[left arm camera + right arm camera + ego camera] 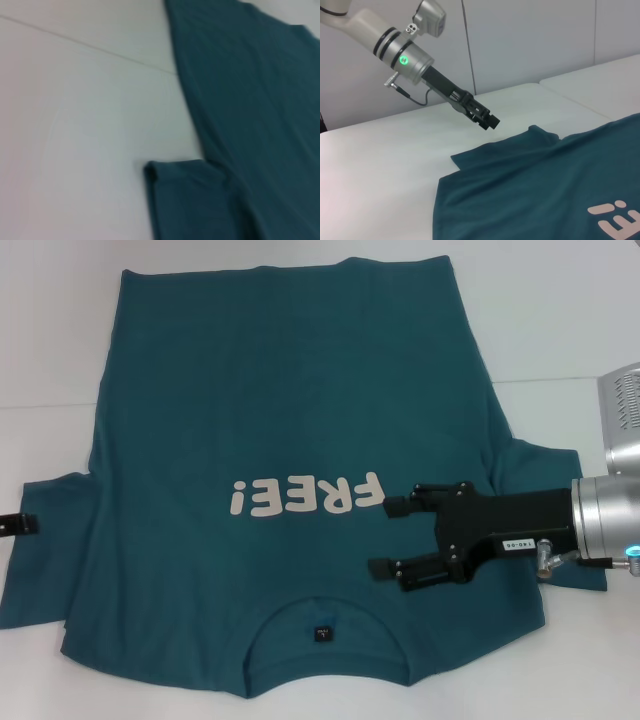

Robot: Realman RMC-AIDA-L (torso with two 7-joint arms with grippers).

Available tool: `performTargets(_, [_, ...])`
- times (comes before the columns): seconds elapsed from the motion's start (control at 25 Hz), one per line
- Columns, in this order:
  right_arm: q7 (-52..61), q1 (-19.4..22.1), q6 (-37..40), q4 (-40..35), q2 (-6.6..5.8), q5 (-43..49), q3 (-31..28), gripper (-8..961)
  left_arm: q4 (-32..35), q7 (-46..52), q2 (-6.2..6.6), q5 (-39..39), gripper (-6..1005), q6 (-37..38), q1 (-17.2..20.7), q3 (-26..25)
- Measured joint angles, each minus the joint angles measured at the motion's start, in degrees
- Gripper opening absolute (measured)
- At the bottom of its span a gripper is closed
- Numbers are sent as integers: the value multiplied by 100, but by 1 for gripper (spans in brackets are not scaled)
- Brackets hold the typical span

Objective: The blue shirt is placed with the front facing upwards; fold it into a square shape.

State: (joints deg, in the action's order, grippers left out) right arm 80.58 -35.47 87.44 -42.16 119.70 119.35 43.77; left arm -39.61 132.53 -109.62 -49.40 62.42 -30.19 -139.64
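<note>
The blue shirt (pixel 270 400) lies spread flat on the white table, front up, with its collar and dark label (pixel 322 635) at the near edge. Its white "FREE!" print (pixel 305 497) reads upside down from here. My right gripper (pixel 390 537) hovers open over the chest just right of the print, with nothing between its fingers. Only a black tip of my left gripper (pixel 16 523) shows at the far left, by the left sleeve (pixel 45 550). In the right wrist view the left gripper (pixel 487 119) hangs above that sleeve (pixel 540 136). The left wrist view shows the sleeve (pixel 180 200) and side hem.
The white table (pixel 560 320) has a seam (pixel 570 379) running across it behind the shirt's right side. Bare tabletop surrounds the shirt on the left, right and far sides. A white wall (pixel 530 40) stands behind the table in the right wrist view.
</note>
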Motion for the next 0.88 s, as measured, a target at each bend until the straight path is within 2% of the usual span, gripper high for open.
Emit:
performTargets(0.52, [37,-13,-5,-12,0,-14,24,941,422,14,-41,213,871,-543,-97,186])
performTargets(0.88, [42,-18,-4,-12,9,-16,59,941,494,-71,-80,209,855,-401,-202,296])
